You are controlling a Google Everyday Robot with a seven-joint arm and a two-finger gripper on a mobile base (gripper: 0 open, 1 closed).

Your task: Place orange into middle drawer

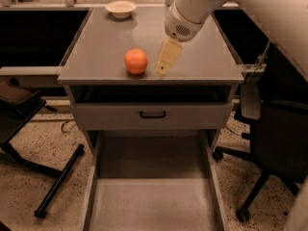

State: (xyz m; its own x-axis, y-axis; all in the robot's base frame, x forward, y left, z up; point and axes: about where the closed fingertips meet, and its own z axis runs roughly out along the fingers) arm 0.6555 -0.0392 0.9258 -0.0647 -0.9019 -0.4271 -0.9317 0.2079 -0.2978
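The orange (136, 61) sits on the grey cabinet top (202, 57), near its front edge. My gripper (165, 61) hangs from the white arm just to the right of the orange, low over the top, close beside the fruit and holding nothing. The middle drawer (151, 203) is pulled far out below, a long grey tray with a bare flat floor and low side walls.
A cream-white bowl (121, 7) stands at the back left of the cabinet top. A drawer with a grey front and black handle (153, 114) sits just under the top. A black office chair (274, 143) is at the right, and a dark stand with a black leg (57, 182) at the left.
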